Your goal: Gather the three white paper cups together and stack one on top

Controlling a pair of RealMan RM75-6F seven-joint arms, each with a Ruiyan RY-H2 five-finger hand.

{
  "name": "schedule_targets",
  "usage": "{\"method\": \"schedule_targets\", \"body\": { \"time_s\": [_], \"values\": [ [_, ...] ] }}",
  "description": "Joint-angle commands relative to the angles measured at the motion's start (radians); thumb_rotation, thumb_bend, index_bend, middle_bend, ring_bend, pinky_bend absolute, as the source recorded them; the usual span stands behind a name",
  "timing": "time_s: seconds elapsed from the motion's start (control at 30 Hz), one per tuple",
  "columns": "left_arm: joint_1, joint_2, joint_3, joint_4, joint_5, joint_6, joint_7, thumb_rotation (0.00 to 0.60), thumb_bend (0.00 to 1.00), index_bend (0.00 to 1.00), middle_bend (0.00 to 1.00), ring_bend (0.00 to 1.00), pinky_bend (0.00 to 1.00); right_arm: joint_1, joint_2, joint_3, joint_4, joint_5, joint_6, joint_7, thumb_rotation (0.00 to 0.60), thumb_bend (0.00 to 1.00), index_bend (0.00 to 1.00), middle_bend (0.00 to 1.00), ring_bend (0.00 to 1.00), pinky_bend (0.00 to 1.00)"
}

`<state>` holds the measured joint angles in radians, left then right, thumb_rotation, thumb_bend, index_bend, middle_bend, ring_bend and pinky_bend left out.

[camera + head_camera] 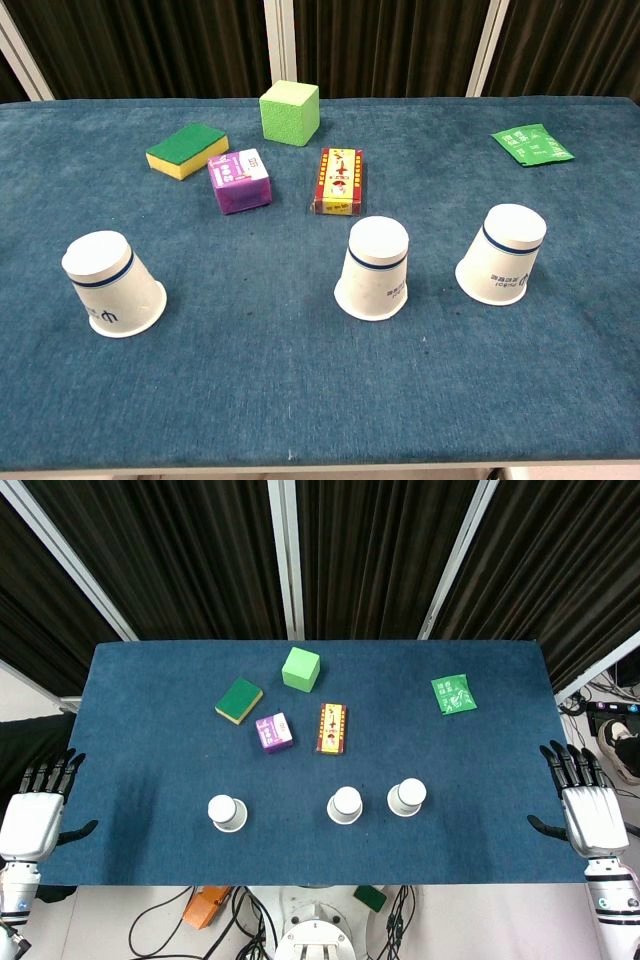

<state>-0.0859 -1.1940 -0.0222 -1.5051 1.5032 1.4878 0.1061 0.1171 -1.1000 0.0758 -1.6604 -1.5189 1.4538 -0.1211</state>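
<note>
1. Far left: left hand [35,815] off the counter's [140,690] edge, fingers spread wide, holding nothing.
2. Next along, near the front edge: left paper cup [112,285], upside down, alone, well apart from the other two.
3. Behind, mid-counter: green-and-yellow sponge [186,151], purple carton [239,181], light green cube [289,112], red-and-yellow box [338,181]. All clear of the front row.
4. Centre front: middle paper cup [373,268], inverted, near the right paper cup [503,254], also inverted, not touching it.
5. Far back right: green packet [532,144], out of the way.
6. Far right: right hand [590,805], off the counter's edge too, fingers apart, empty.
7. Nothing gathered yet, by the look of it. Likely first move: bring the lone left cup in toward the pair with the left hand.
8. To do it well: come in low from the outer side, wrap lightly around the cup's wall below the blue band, slide rather than lift; too hard a squeeze would crush the paper.
9. Worth stopping just beside the middle cup, not bumping it over.
</note>
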Motion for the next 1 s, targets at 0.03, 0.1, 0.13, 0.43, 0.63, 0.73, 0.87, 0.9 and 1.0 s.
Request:
{"method": "schedule_targets", "body": {
  "time_s": [0.03, 0.1, 0.13, 0.43, 0.63, 0.73, 0.87, 0.9, 1.0],
  "values": [
    [0.002, -0.003, -0.001, 0.001, -0.002, 0.002, 0.002, 0.600, 0.09, 0.02, 0.03, 0.00, 0.00, 0.001, 0.003, 0.003, -0.004, 0.000, 0.003, 0.000, 0.600, 0.15, 0.00, 0.09, 0.00, 0.06],
    [0.001, -0.004, 0.002, -0.004, 0.004, 0.000, 0.000, 0.600, 0.09, 0.02, 0.04, 0.00, 0.00, 0.000, 0.008, 0.006, -0.006, 0.000, 0.010, 0.004, 0.600, 0.15, 0.00, 0.09, 0.00, 0.06],
    [-0.004, -0.003, 0.004, -0.008, 0.013, -0.004, -0.005, 0.600, 0.09, 0.03, 0.05, 0.00, 0.00, -0.001, 0.012, 0.008, -0.005, 0.000, 0.015, 0.008, 0.600, 0.15, 0.00, 0.09, 0.00, 0.06],
    [-0.113, 0.002, 0.050, -0.096, 0.154, -0.133, -0.069, 0.600, 0.11, 0.19, 0.08, 0.03, 0.00, -0.013, 0.042, 0.015, -0.009, -0.011, 0.051, 0.037, 0.600, 0.15, 0.00, 0.09, 0.00, 0.06],
    [-0.208, -0.032, 0.050, -0.144, 0.183, -0.262, -0.037, 0.600, 0.14, 0.19, 0.09, 0.03, 0.00, -0.018, 0.046, 0.009, -0.005, -0.017, 0.055, 0.052, 0.600, 0.15, 0.00, 0.09, 0.00, 0.06],
    [-0.238, -0.050, 0.038, -0.163, 0.147, -0.321, 0.016, 0.600, 0.15, 0.19, 0.09, 0.03, 0.00, -0.019, 0.046, 0.007, 0.000, -0.019, 0.056, 0.060, 0.600, 0.15, 0.00, 0.09, 0.00, 0.06],
    [-0.263, -0.066, 0.026, -0.185, 0.088, -0.380, 0.101, 0.600, 0.18, 0.19, 0.09, 0.03, 0.00, -0.019, 0.042, 0.006, 0.007, -0.015, 0.052, 0.067, 0.600, 0.15, 0.00, 0.09, 0.00, 0.06],
    [-0.268, -0.069, 0.025, -0.189, 0.075, -0.391, 0.115, 0.600, 0.19, 0.19, 0.09, 0.03, 0.00, -0.019, 0.041, 0.006, 0.009, -0.014, 0.051, 0.069, 0.600, 0.15, 0.00, 0.09, 0.00, 0.06],
    [-0.280, -0.080, 0.019, -0.199, 0.039, -0.416, 0.138, 0.600, 0.22, 0.20, 0.09, 0.03, 0.00, -0.017, 0.038, 0.006, 0.015, -0.012, 0.045, 0.073, 0.600, 0.15, 0.00, 0.09, 0.00, 0.06]
  ]
}}
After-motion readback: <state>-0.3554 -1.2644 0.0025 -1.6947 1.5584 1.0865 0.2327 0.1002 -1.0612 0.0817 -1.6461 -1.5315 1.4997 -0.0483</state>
